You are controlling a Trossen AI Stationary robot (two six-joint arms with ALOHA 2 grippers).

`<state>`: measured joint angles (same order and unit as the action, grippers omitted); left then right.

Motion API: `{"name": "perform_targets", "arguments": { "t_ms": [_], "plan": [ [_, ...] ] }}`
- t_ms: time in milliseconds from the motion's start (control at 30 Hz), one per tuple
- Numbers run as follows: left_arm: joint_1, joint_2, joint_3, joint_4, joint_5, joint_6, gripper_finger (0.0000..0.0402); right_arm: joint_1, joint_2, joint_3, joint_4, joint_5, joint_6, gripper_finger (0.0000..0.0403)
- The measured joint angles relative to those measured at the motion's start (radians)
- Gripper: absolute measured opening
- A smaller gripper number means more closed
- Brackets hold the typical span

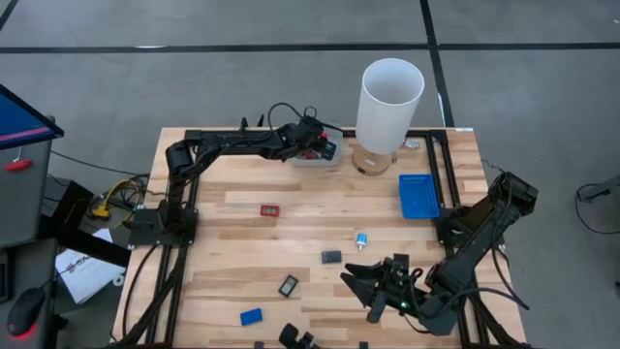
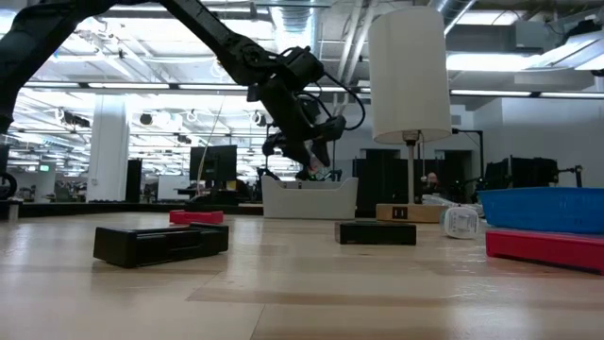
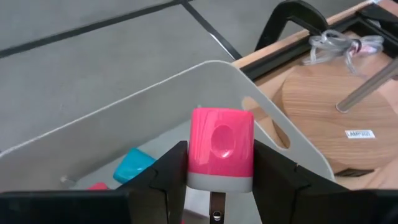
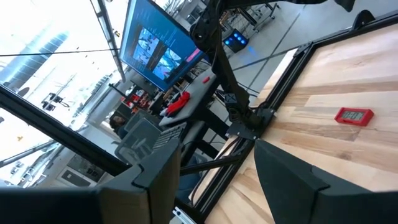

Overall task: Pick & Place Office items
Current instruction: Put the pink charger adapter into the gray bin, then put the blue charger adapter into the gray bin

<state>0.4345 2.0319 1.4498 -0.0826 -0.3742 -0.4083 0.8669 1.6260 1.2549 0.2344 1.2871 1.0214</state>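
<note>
**Observer:** What is the left gripper [image 3: 219,171] carrying?

**Me:** A pink block with a grey base [image 3: 221,149], pinched between both fingers. I have it over the grey tray [image 1: 315,158] in the upper middle of the high view so it can drop in beside the pieces already there; the left wrist view shows a blue piece [image 3: 132,165] inside the tray.

**Observer:** How is the arm posed?

**Me:** It reaches from the left side of the table across the far edge, wrist tipped down over the tray beside the white lamp [image 1: 388,109].

**Observer:** And the right gripper [image 1: 371,281]?

**Me:** It waits well above the table in the lower right of the high view, fingers spread and empty.

**Observer:** What's left?

**Me:** A red framed rectangle [image 1: 269,209], a white-and-blue piece [image 1: 361,239], two black pieces [image 1: 331,257] and a blue block [image 1: 251,316] lie on the table [image 1: 232,252].
</note>
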Motion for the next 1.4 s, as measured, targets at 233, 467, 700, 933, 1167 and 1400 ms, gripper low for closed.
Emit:
{"name": "perform_targets", "arguments": {
  "t_ms": [233,467,700,933,1167,1400],
  "plan": [
    [0.006,0.0,0.0,0.013,0.006,0.078,0.0137,-0.008,0.0,0.0,-0.006,-0.001,0.0,0.0198],
    [0.006,0.0,0.0,0.019,0.007,0.093,0.0139,-0.007,0.0,0.0,-0.006,-0.004,0.0,0.0198],
    [0.006,0.0,0.0,0.043,0.007,0.123,0.017,-0.007,0.0,0.0,-0.006,-0.004,0.0,0.0198],
    [0.018,0.0,0.0,0.047,0.008,0.174,0.0188,-0.007,0.0,0.0,-0.005,-0.004,0.001,0.0198],
    [0.01,-0.008,0.0,-0.012,0.009,0.176,0.0189,-0.007,0.0,0.0,-0.006,0.014,0.002,0.0198],
    [-0.053,-0.13,-0.04,-0.239,0.013,0.169,0.0187,-0.017,0.0,0.0,-0.115,0.068,0.114,0.0198]
  ]
}}
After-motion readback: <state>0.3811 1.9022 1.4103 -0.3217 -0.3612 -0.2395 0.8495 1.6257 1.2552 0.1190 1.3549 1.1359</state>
